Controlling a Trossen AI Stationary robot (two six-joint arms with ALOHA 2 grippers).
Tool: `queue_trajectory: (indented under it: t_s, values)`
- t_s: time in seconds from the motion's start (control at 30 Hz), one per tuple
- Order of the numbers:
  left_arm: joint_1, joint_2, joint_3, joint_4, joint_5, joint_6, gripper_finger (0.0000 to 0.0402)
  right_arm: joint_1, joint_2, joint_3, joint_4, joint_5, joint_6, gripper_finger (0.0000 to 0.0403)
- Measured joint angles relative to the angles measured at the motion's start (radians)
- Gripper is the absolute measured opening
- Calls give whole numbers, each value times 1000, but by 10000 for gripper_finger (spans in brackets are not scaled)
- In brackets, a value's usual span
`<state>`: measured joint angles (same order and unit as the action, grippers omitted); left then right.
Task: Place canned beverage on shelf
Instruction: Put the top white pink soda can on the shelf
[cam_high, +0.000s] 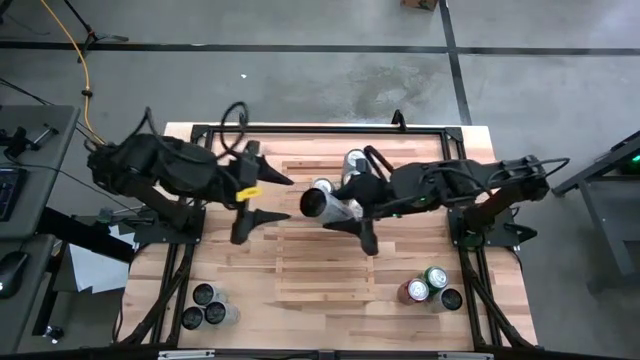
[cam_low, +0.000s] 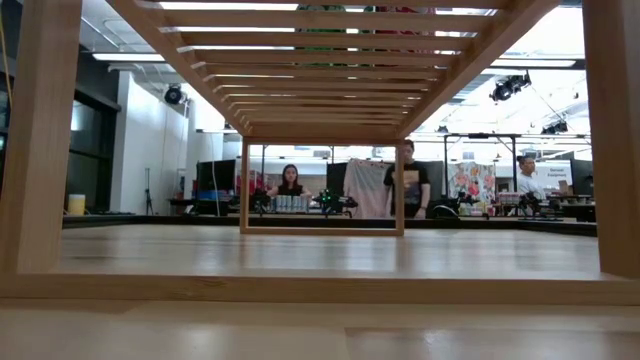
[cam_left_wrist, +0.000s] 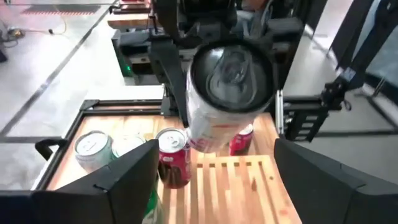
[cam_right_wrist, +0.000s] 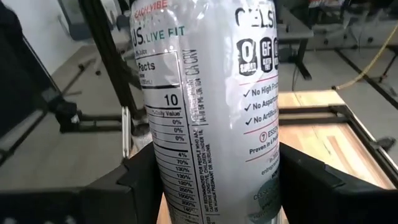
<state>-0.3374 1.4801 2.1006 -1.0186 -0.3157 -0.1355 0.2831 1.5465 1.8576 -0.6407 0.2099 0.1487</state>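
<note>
Right hand (cam_high: 350, 212) pinching can (cam_right_wrist: 208, 112) | left hand (cam_high: 262, 197) spread | low view: shelf (cam_low: 330, 60) and room beyond

We list a white slim can (cam_high: 322, 203), held tilted above our pale slatted shelf (cam_high: 325, 262), top facing left.

Two matte black jointed arms, left arm (cam_high: 150, 165) and right arm (cam_high: 470, 180), with black looped cables. Yellow tag near left gripper (cam_high: 262, 195). Right gripper (cam_high: 355, 215): dark, broad wedge-shaped fingers (cam_right_wrist: 137, 180).
</note>
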Motion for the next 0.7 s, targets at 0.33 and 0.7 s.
queue_trajectory:
  t_s: [0.33,0.7]
  values:
    - [-9,-132,-103,-8,-147,-81,311,90,-144,-75,-231,36,112,235]
    - [-24,-408,-647,572,-270,-159,311,358,-462,-793,443,396,382,235]
